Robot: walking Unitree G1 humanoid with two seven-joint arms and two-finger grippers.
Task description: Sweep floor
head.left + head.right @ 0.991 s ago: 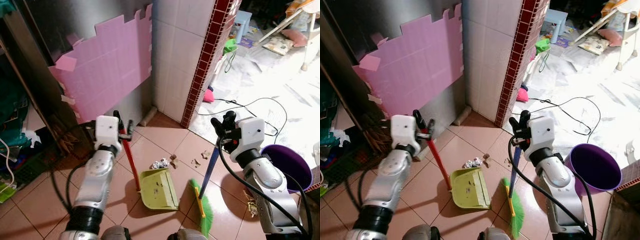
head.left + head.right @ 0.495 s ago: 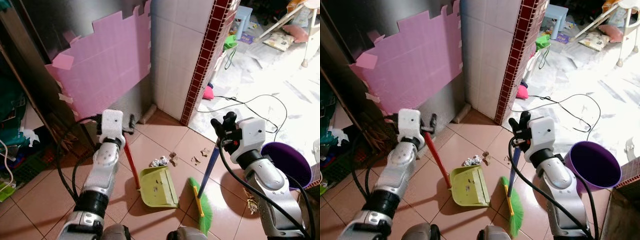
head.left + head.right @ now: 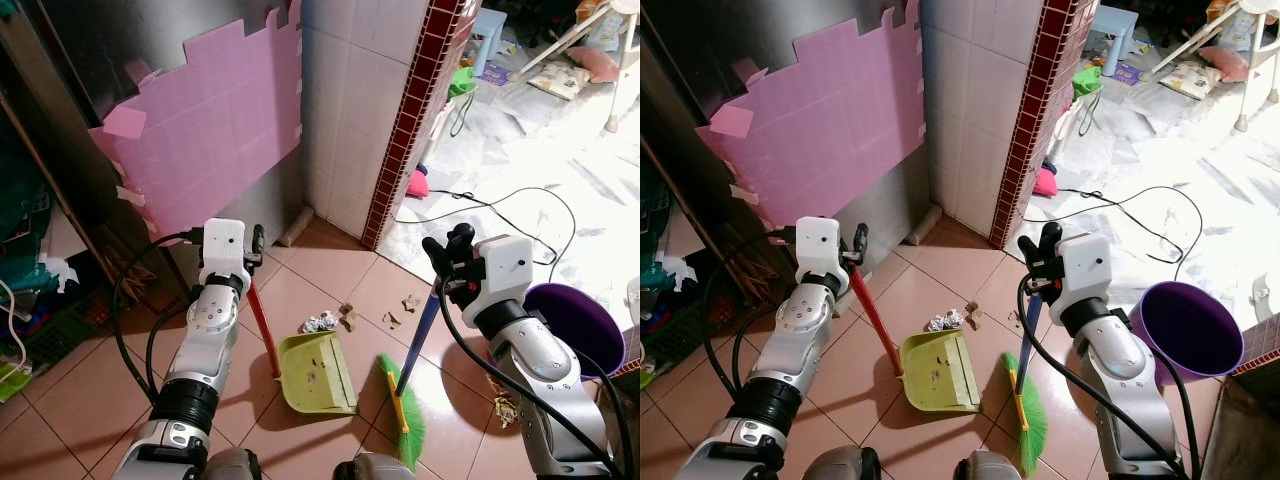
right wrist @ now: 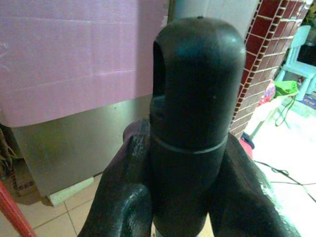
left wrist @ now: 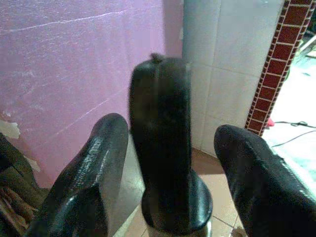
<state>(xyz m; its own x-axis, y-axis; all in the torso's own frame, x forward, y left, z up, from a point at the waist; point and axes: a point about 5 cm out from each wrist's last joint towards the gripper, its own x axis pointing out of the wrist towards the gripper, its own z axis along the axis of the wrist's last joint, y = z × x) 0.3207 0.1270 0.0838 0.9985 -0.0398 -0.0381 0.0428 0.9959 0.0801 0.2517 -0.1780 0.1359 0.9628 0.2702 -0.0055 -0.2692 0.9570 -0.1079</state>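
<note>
the robot is standing on a pink tiled floor (image 3: pixel 300 300) at a corner where a white tiled wall (image 3: pixel 350 120) is meeting a red brick-patterned edge, with a pink sheet taped to the metal surface on the left and a purple bin (image 3: pixel 585 325) sitting at the right. the right gripper (image 3: pixel 450 262) is clenching the black top of the blue-handled broom (image 3: pixel 418 340); its wrist view is showing both fingers pressed against the cap. the broom's long axis is slanting down and toward the robot, ending in green bristles (image 3: pixel 408 405) resting on the tile just right of the green dustpan (image 3: pixel 315 375). the left gripper (image 3: pixel 252 250) is sitting around the top of the dustpan's red handle (image 3: pixel 265 325); its wrist view is showing gaps between the black handle end and each finger (image 5: pixel 94 168), so the grip looks loose or released. the debris (image 3: pixel 345 320), a crumpled silvery scrap and some brown bits, is lying just beyond the dustpan's far edge, away from the bristles, so the broom would probably need to go past it and draw it back. more scraps (image 3: pixel 505 410) are lying near the right forearm, partly hidden. the pan's open lip is hard to make out.
</note>
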